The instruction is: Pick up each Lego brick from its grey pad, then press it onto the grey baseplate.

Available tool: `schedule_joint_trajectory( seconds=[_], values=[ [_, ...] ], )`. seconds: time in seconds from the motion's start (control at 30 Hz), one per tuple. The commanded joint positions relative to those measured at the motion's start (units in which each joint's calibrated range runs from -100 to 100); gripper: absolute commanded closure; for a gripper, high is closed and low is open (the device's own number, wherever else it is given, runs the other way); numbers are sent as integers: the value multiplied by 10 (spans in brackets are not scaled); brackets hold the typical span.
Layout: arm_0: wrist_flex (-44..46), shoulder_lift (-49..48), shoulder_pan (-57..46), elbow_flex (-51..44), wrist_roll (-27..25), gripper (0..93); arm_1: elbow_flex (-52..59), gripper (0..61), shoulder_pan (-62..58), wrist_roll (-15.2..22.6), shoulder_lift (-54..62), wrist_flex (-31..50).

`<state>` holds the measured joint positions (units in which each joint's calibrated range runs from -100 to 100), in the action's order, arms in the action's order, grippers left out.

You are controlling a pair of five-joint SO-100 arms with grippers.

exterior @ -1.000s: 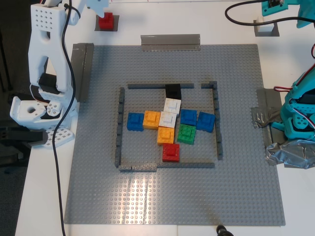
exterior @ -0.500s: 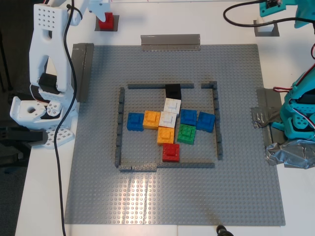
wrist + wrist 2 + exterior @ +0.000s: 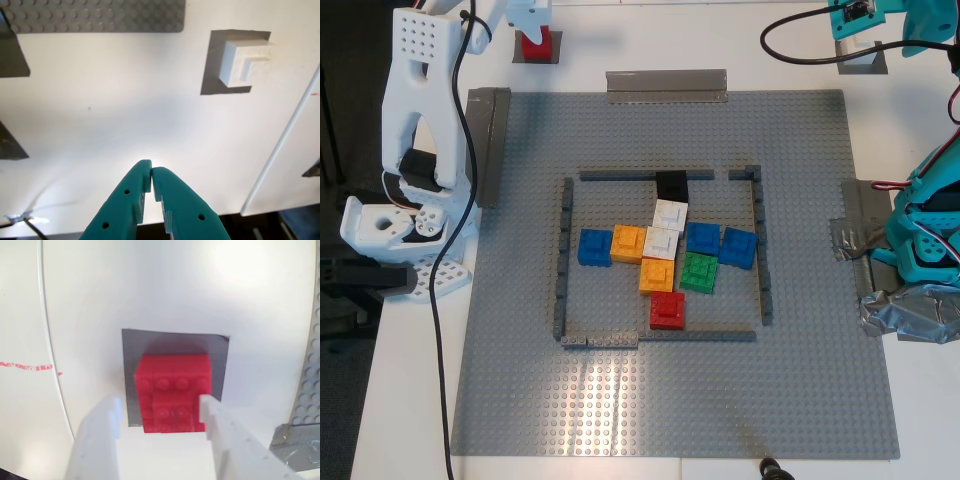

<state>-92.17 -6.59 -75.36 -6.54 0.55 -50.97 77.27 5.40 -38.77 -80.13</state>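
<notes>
On the white table [image 3: 620, 45], beyond the grey baseplate [image 3: 520, 380]:
- Red Lego brick [image 3: 174, 392] on its grey pad [image 3: 131, 375]; my second hand [image 3: 160, 415] spread, fingers astride it. Advice: lower squarely, pinch the side walls, lift straight.
- White Lego brick [image 3: 243, 61] on its pad [image 3: 212, 65]; my first hand [image 3: 151, 175] pressed together, empty, well apart. Open before approaching.
</notes>
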Motion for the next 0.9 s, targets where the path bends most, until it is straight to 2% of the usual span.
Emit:
schedule_joint_trajectory(
  seconds=[0.0, 0.13, 0.4, 0.5, 0.7, 0.77, 0.87],
  values=[
    [4, -15, 13, -14, 2, 927, -52, 416, -1, 5, 9, 3],
    [14, 9, 22, -31, 2, 927, -52, 413, 1, 1, 5, -4],
    [103, 77, 22, -90, -1, 927, -52, 419, 7, -3, 3, -12],
    [147, 97, 26, -97, -2, 927, -53, 473, 10, -8, 4, -11],
    [199, 126, 31, -99, -3, 927, -55, 524, 14, -1, 7, -16],
    [201, 135, 30, -99, -3, 927, -55, 572, 14, -3, 7, -19],
    [202, 146, 26, -99, 1, 863, -61, 590, 13, -5, 7, -20]
  ],
)
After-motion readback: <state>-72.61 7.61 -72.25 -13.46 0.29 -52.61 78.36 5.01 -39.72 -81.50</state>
